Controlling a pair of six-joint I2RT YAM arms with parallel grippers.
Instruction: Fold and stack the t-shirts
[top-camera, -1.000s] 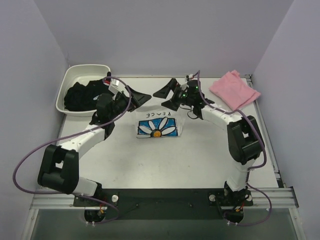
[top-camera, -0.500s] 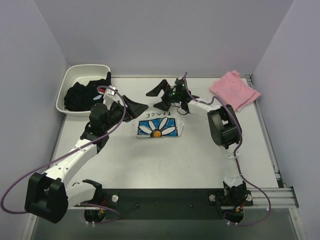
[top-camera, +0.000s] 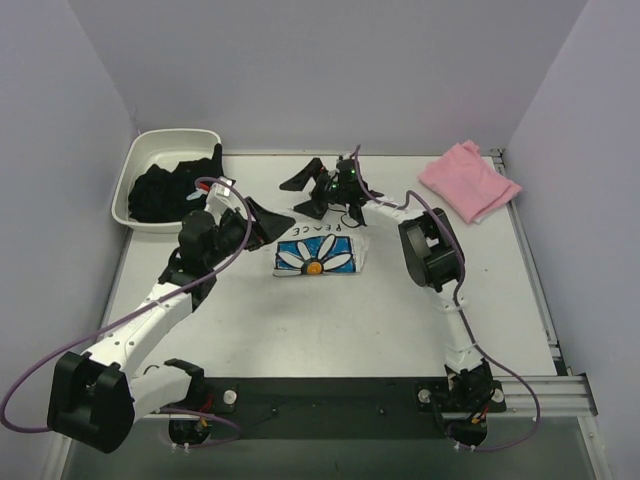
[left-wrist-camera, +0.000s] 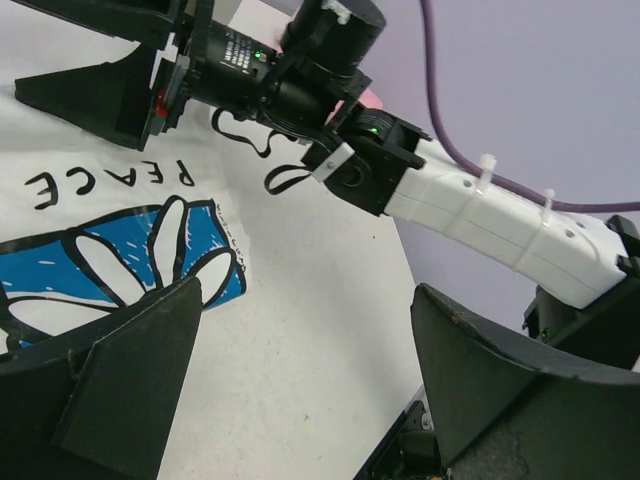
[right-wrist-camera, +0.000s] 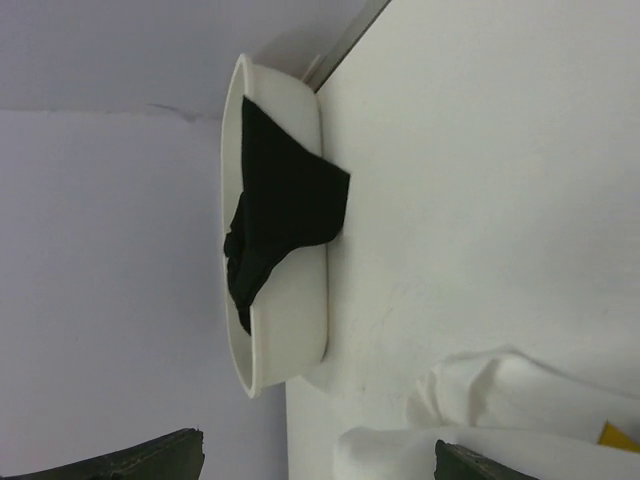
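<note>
The white t-shirt with the blue daisy print (top-camera: 315, 253) lies folded at the table's middle, print and "PEACE" facing up. The pink t-shirt (top-camera: 468, 180) lies bunched at the back right corner. My left gripper (top-camera: 250, 225) hovers open just left of the daisy t-shirt, nothing between its fingers (left-wrist-camera: 120, 380). In the left wrist view the print (left-wrist-camera: 110, 260) shows beyond them. My right gripper (top-camera: 305, 193) is open just behind the daisy t-shirt, holding nothing. The right wrist view shows a white fold of that shirt (right-wrist-camera: 500, 410) and its yellow tag (right-wrist-camera: 620, 436).
A white tub (top-camera: 140, 160) at the back left holds dark clothing (top-camera: 165, 190) that hangs over its rim (right-wrist-camera: 285, 215). Purple walls close in the left, back and right. The right arm (left-wrist-camera: 480, 215) stretches low across the back of the table.
The right arm has come down and a little left, keeping its open gripper behind the daisy t-shirt. The left arm has pulled nearer; its gripper stays open.
</note>
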